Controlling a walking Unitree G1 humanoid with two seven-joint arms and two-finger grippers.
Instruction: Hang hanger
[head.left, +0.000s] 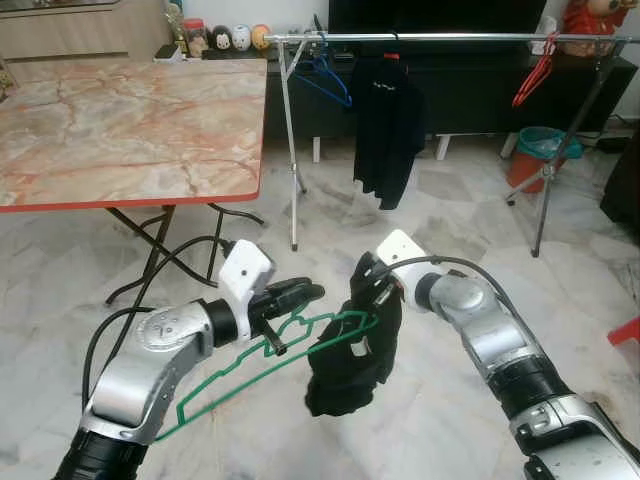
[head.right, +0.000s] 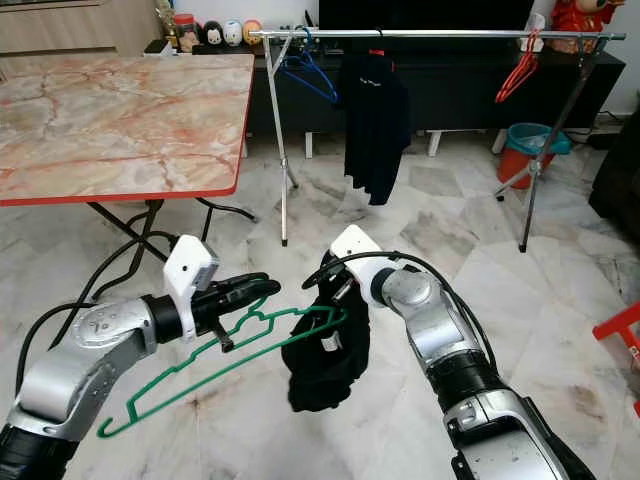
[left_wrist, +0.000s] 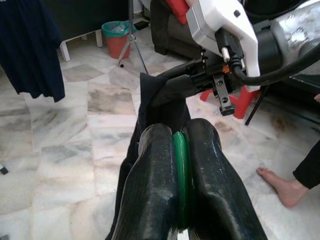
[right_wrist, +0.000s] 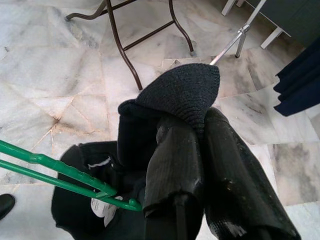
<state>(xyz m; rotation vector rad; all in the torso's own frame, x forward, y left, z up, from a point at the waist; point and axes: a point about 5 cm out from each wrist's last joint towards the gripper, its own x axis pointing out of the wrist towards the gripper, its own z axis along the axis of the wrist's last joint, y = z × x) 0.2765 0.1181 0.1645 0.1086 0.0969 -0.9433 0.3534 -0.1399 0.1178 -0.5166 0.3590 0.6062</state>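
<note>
Left end effector (head.left: 300, 296) clenched on the green hanger (head.left: 262, 369), held high over the marble floor (head.left: 440, 230); the wire sits pinched between its fingers (left_wrist: 150, 200). Right end effector (right_wrist: 200, 135) clenched on a fold of the black garment (head.left: 352, 360), which hangs behind the hanger's far end and leaves that tip in view. Hanger hook is hard to make out. Clothes rail (head.left: 440, 38) stands well ahead, a dark shirt (head.left: 388, 125) on it. Tabletop (head.left: 120, 120) to the left.

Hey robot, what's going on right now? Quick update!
Left gripper shut on green hanger. Right gripper shut on black garment, one hanger end just in front of it. Clothes rail ahead across open floor, dark shirt already hanging.
</note>
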